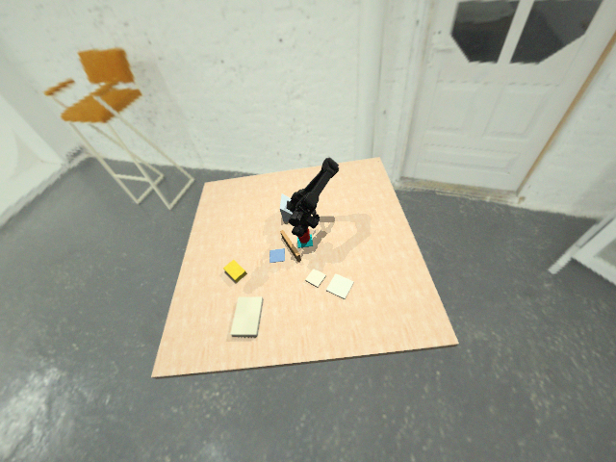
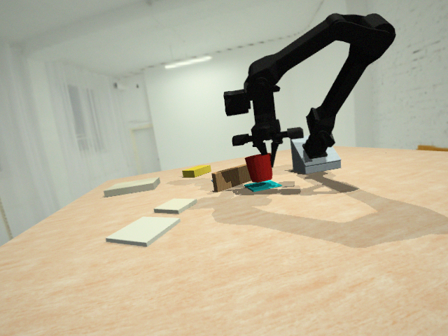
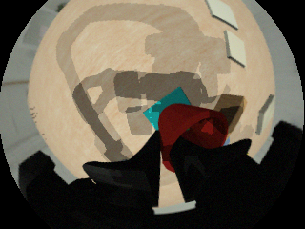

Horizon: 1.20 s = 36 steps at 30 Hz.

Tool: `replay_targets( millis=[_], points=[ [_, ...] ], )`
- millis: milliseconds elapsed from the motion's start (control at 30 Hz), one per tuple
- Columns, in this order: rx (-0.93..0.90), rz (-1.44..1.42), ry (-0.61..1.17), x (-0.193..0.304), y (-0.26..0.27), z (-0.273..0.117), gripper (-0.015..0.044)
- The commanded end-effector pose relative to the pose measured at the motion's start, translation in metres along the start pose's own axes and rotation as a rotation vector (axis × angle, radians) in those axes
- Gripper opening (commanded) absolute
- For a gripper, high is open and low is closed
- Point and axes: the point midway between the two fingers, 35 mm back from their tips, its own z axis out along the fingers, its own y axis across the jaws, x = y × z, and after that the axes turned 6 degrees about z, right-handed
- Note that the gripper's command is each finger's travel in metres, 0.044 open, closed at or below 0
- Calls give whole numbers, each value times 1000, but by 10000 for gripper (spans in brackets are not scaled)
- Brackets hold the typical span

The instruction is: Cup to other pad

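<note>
The red cup (image 1: 304, 237) (image 2: 259, 169) (image 3: 183, 116) hangs nearly upright, with a slight tilt, just above the teal pad (image 1: 307, 244) (image 2: 262, 186) (image 3: 172, 99). My gripper (image 1: 302, 232) (image 2: 269, 159) (image 3: 161, 133) is shut on the cup's wall near the rim, one finger inside. A small gap seems to show between the cup's bottom and the pad. The blue pad (image 1: 276, 255) lies on the other side of the wooden bar. A brighter red patch shows inside the cup; I cannot make out the marbles clearly, and none show on the table.
The wooden bar (image 1: 290, 245) (image 2: 229, 178) (image 3: 231, 110) stands close beside the cup, between the pads. A yellow block (image 1: 235, 270) (image 2: 196, 171), a pale slab (image 1: 246, 317) (image 2: 132, 187) and two pale tiles (image 1: 315, 277) (image 1: 340, 286) (image 2: 175, 205) (image 2: 143, 230) lie farther off.
</note>
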Motion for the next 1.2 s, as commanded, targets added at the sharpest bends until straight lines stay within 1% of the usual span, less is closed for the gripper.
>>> replay_targets(
  millis=[0,233,633,800,1167],
  points=[
    [-4,8,-3,1,2,5,0],
    [-5,7,-5,1,3,11,0],
    [-2,0,-1,0,1,9,0],
    [-2,0,-1,0,1,9,128],
    [-1,1,0,0,1,4,128]
  ],
)
